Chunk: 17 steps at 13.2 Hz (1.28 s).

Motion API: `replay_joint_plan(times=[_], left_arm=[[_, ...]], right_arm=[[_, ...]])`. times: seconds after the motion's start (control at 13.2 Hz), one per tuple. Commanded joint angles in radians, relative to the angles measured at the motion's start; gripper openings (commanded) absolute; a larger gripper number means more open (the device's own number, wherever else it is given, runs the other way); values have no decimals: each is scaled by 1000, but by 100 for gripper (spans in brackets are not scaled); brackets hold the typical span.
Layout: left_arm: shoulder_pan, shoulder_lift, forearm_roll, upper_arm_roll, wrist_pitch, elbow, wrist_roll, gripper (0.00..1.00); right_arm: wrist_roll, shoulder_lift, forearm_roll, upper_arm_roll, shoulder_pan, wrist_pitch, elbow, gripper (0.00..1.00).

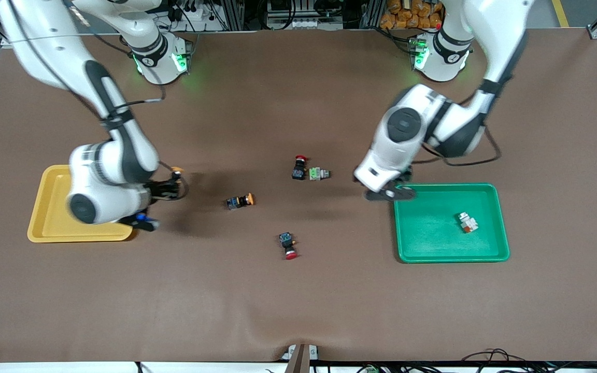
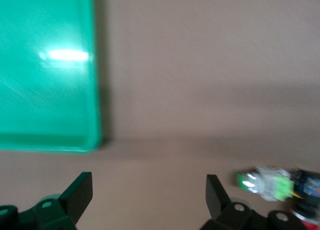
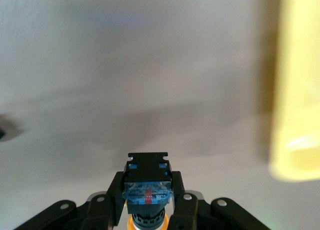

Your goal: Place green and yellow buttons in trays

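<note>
My right gripper (image 3: 147, 186) is shut on a black-and-blue button with a yellow cap (image 3: 147, 196), held well above the table beside the yellow tray (image 3: 297, 89). In the front view this gripper (image 1: 144, 221) hangs at the yellow tray's (image 1: 52, 212) corner. My left gripper (image 2: 149, 190) is open and holds nothing. It hangs over the green tray's (image 1: 433, 238) corner toward the table's middle. A pale button (image 1: 467, 222) lies in the green tray. A green-faced pale button (image 1: 320, 173) and a second yellow-capped button (image 1: 240, 201) lie mid-table.
Two red-capped black-and-blue buttons lie on the brown mat: one (image 1: 299, 167) touching the green-faced button, one (image 1: 288, 245) nearer the front camera. The left wrist view shows the green-faced button (image 2: 265, 182) well away from the green tray's rim (image 2: 95, 89).
</note>
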Motion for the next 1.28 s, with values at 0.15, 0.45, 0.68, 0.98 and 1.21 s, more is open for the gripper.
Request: replay_joint_plan(times=[0.15,0.45,0.68,0.98,1.21], left_arm=[[-102,55,1,3,73,-6,-140,100],[-198,153,3,8,214,-6,-299,100],[-197,178,3,8,253,-6,-350,100],[-189,180,4,13,253,-10,-348,100],[-192,184,3,14,259,-12,-351,100]], right_arm=[[-248,3,-75,16,-154,-13,60,0],[-333,14,-124,14,-234,1,72,0],[-357,14,-209,16,-334,2,77,0],[-482,41,-266,14,-466,112,98,0],[-513,96,-300,16,-520,229,97,0]])
